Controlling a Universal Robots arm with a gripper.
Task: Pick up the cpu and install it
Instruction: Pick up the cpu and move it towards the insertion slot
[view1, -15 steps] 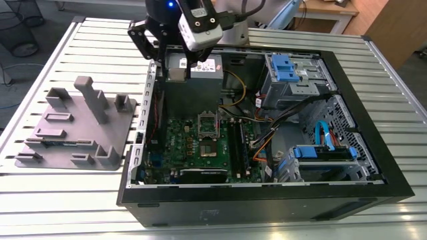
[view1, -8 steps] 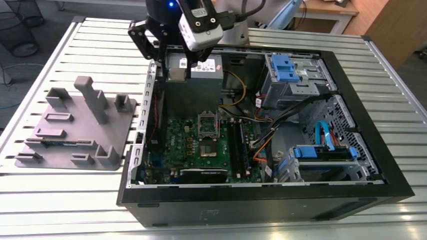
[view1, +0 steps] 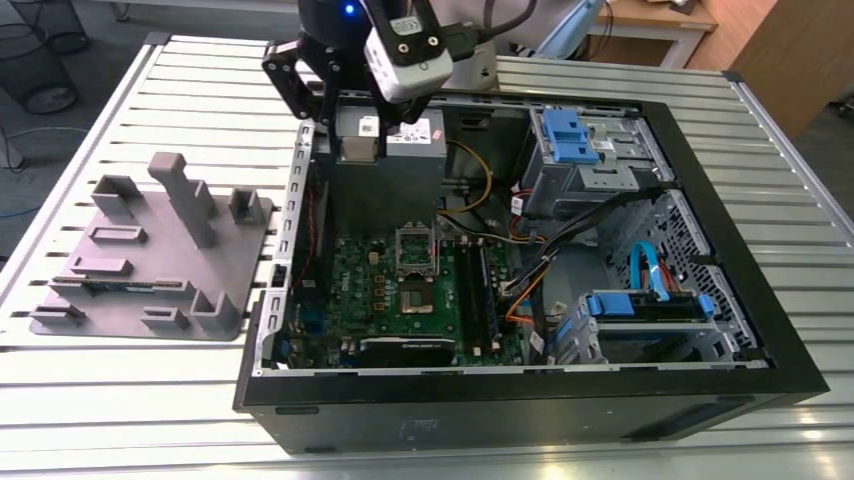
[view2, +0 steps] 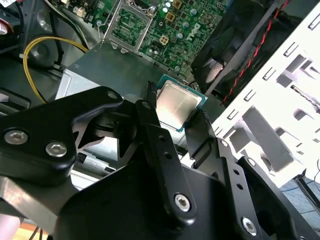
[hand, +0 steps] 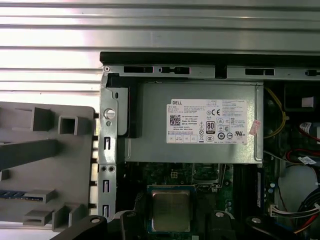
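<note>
The cpu, a small flat square chip with a dull silver top and a thin pale rim, sits between my two black fingers. My gripper is shut on its edges. In the first wrist view the cpu hangs over the green motherboard, just past the grey power supply, with my gripper around it. In the exterior view my gripper hovers above the rear of the open computer case, over the power supply. The metal socket frame lies lower on the motherboard, apart from the cpu.
A grey plastic holder tray with upright blocks lies on the slatted table at the exterior view's left of the case. Inside the case are yellow and orange cables, blue drive brackets and a black fan with red wires.
</note>
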